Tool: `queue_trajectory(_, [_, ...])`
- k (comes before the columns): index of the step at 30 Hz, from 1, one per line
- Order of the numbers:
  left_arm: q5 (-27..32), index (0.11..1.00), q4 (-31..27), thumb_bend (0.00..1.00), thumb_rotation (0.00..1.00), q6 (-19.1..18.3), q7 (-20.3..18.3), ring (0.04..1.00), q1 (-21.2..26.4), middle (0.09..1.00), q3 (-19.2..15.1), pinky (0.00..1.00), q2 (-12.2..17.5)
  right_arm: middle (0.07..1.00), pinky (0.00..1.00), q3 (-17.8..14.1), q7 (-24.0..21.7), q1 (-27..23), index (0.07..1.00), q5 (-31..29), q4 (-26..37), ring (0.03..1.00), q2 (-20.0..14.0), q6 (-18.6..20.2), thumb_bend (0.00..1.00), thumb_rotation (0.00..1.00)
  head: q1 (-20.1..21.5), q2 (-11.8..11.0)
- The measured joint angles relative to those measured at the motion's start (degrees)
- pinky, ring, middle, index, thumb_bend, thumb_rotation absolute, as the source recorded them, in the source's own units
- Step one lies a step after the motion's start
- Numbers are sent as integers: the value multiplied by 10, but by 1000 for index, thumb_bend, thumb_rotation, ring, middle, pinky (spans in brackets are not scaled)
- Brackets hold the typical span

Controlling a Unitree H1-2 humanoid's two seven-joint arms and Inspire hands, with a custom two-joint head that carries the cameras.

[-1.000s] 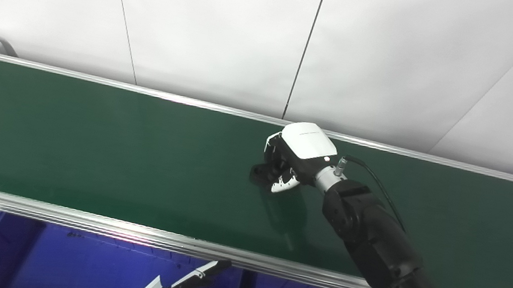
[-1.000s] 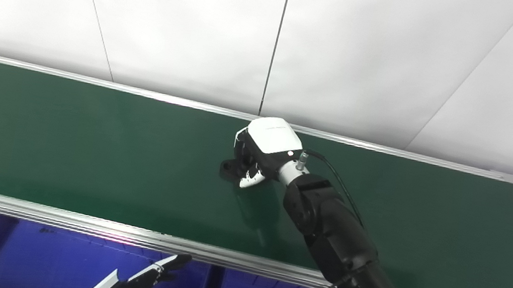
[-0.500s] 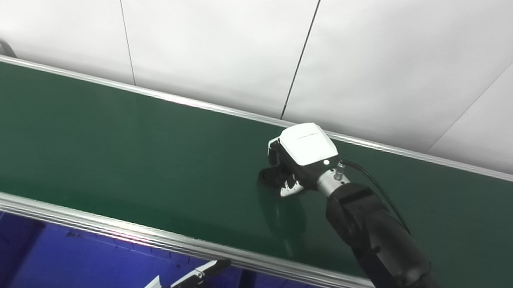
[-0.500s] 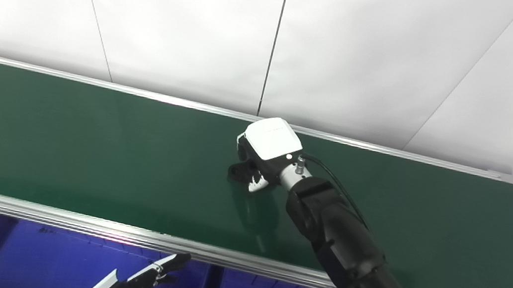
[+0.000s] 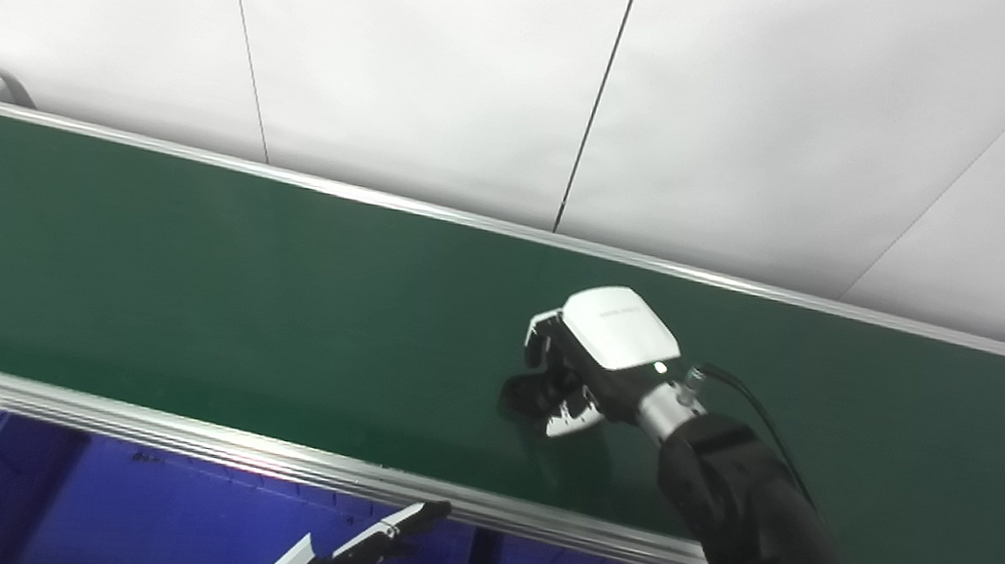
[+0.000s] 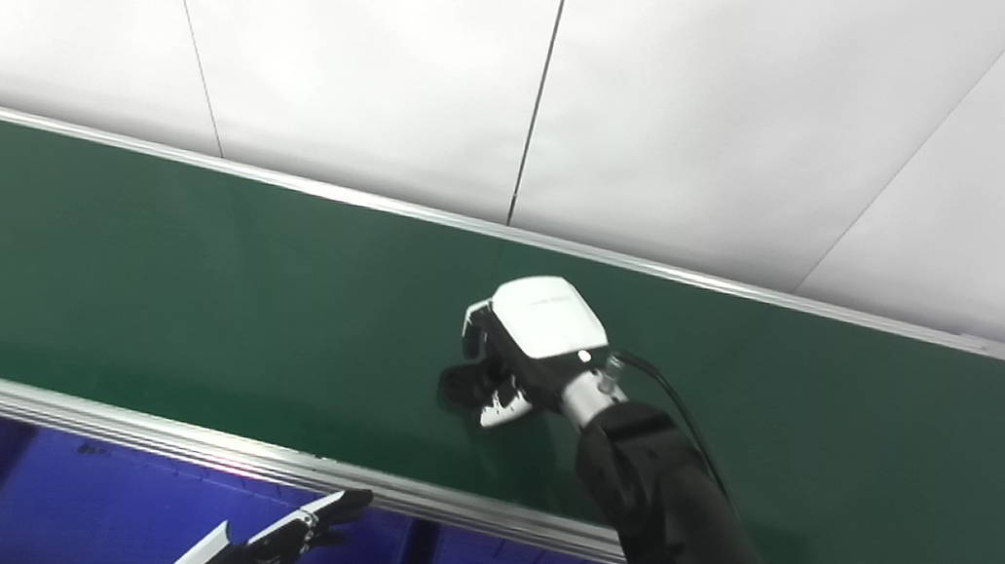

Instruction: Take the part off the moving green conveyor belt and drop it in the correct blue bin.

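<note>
We see the right robot hand (image 5: 594,364) reaching out over the belt (image 5: 169,275), its arm (image 5: 752,534) coming up from the lower right and stretching forward at a slant. The back of this robot hand is a smooth white shell, facing up; the fingers (image 6: 497,390) below it are black with white tips and curl downward. They are closed around a small black part (image 5: 524,395), which sits at the belt surface just left of the fingertips. We cannot tell whether the part is lifted clear of the belt or resting on it. The part looks dark, matte and blocky; its exact shape is hidden by the fingers.

The arm is black and jointed, with a silver wrist collar and a thin black cable looping beside it.

The left robot hand (image 6: 290,537) shows low at the bottom edge, fingers apart and extended, holding nothing, above the blue bin (image 5: 135,516).

The belt is a flat, slightly glossy dark green band with silver metal rails along both edges. Behind it stands a white panelled wall (image 5: 399,41).
</note>
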State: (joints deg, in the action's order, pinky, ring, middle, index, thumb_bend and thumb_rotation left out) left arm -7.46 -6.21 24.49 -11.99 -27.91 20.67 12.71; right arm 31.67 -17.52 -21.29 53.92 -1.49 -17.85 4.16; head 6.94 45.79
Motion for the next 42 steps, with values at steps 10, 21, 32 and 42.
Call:
queue_trajectory(10, [-1,941,0,808,284,-3,-3,959,0,975,0,888,-1,508,245,-52,-70,35,492,6,145,393,-2,13,518,0,3,8])
queue_trajectory(21, [5,940,-8,813,299,-23,-7,960,0,975,1,897,-2,504,195,-100,-115,122,486,1,266,406,-2,31,520,0,7,17])
queue_trajectory(32, [9,948,-35,816,314,-41,-8,980,-6,980,1,957,-4,493,240,-106,-147,275,484,-10,366,417,-3,30,521,0,18,46])
queue_trajectory(42, [22,947,-50,813,297,-54,-10,960,-5,978,0,897,-3,492,202,-123,-150,400,486,-11,395,418,13,32,521,0,21,76])
